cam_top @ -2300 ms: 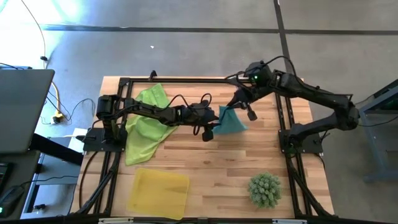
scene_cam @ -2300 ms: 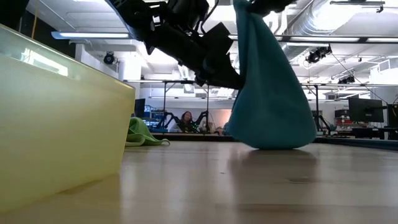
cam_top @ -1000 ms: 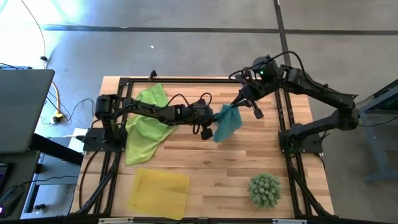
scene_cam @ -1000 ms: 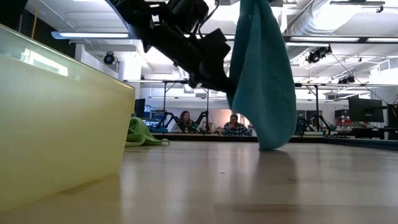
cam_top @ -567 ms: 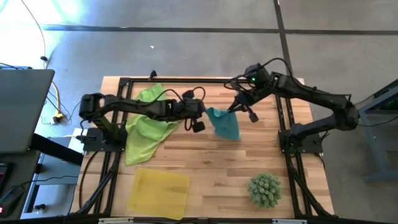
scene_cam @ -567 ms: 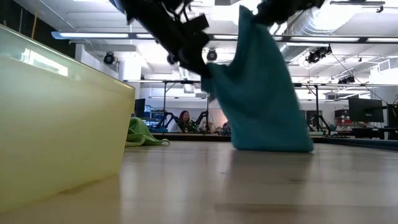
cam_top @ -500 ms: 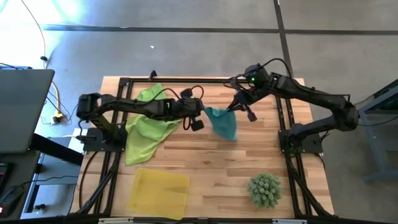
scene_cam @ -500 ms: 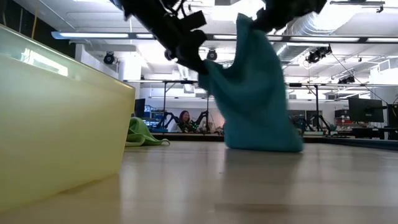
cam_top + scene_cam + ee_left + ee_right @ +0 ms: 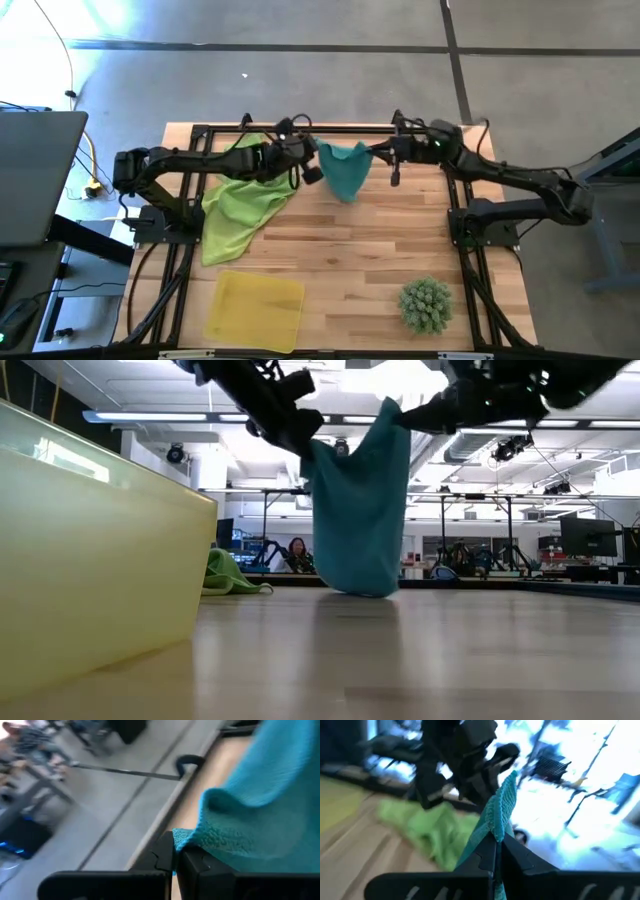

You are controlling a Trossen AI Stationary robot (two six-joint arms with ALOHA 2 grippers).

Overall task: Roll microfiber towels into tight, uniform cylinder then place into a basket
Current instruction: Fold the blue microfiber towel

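With left fingers and right fingers each pinched on a top corner, the teal towel hangs at the tabletop's far edge, so pull it taut, then lower it flat.

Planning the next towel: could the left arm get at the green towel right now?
Probably not yet. The left gripper is shut on a corner of the teal towel, shared with the right gripper. The green towel lies uncovered just beside it, so nothing else blocks it.
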